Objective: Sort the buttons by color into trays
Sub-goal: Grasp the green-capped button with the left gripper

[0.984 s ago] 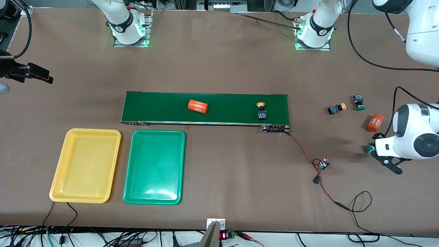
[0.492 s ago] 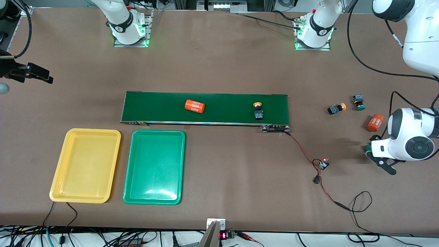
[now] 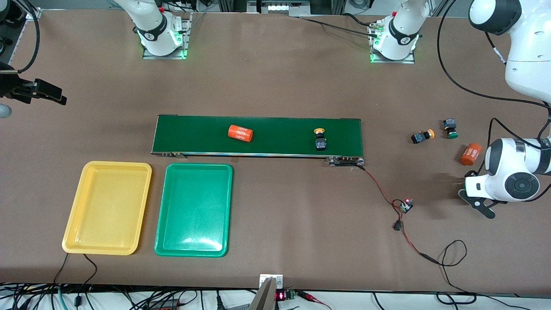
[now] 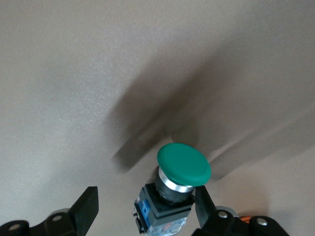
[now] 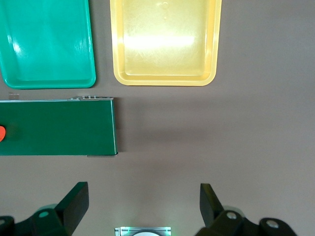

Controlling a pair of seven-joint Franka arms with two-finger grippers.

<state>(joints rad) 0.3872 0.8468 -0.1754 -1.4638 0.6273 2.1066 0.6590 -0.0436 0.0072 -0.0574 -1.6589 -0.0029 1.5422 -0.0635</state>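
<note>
- My left gripper (image 4: 142,214) is down at the left arm's end of the table, fingers either side of a green button (image 4: 183,164). In the left wrist view one finger (image 4: 204,204) sits just against the button's black body; the other finger (image 4: 86,209) is well clear of it. So the jaws are parted and nothing is held yet.
- That button sits off-centre in my gap, crowded toward one finger. Its long axis, body to cap, runs outward between the fingers and away from my wrist, green cap leading.
- I judge the coming move turns on this offset: closing will likely have one finger nudge the body sideways until the other meets it, so the button may twist.
- In the front view my left hand covers this button completely.
- Other task pieces: a yellow-capped button (image 3: 319,140) lies on the conveyor belt (image 3: 280,129) beside an orange cylinder (image 3: 239,133). Another yellow-capped button (image 3: 421,136) and a second green button (image 3: 450,128) lie on the table near a second orange cylinder (image 3: 470,154), farther from the front camera than my left hand.
- The yellow tray (image 3: 107,208) and green tray (image 3: 193,209) lie toward the right arm's end, both empty.
- My right gripper (image 5: 142,206) waits with its fingers spread wide, holding nothing, over bare table off the belt's end and nearer to the trays.
</note>
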